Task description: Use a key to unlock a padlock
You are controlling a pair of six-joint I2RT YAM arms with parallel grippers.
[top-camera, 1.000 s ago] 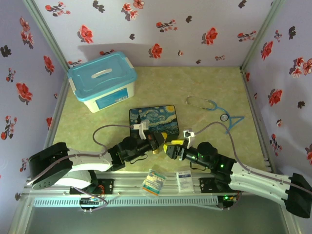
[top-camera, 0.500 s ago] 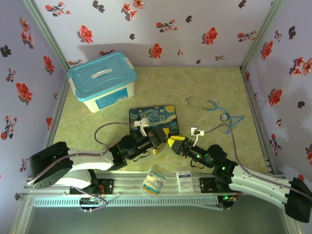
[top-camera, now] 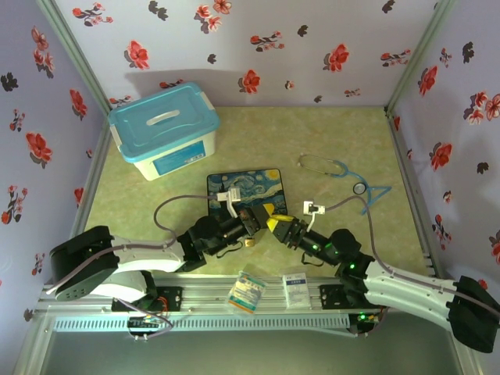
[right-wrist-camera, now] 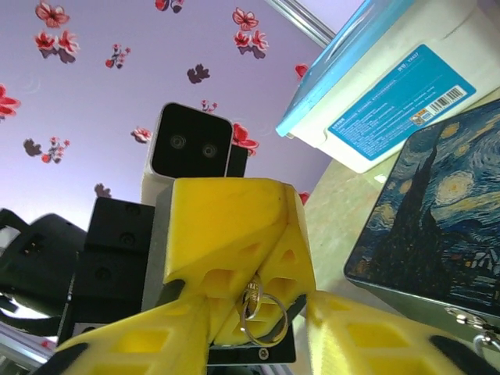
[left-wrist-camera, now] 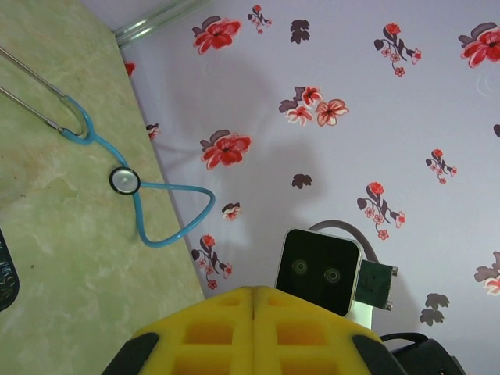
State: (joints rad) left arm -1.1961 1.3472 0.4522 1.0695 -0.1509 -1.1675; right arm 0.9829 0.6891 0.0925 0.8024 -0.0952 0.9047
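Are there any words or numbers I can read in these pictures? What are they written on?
Nothing here reads clearly.
Blue label on the white storage box: print and a barcode, too small to read.
Two small packets at the front: print too blurred to read.
Painted box: a picture, no words visible.

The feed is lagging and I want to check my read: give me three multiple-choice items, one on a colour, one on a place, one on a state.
1. What colour is the storage box lid?
A light blue; B red; C yellow.
2. Where does the stethoscope lie?
A on the storage box; B on the front rail; C on the table, right of the painted box.
3. How is the left gripper?
A wide open; B shut; C clamped on the stethoscope.

Answers:
1. A, the lid shows light blue from above.
2. C, it rests on bare tabletop.
3. B, its yellow fingers meet in the left wrist view.
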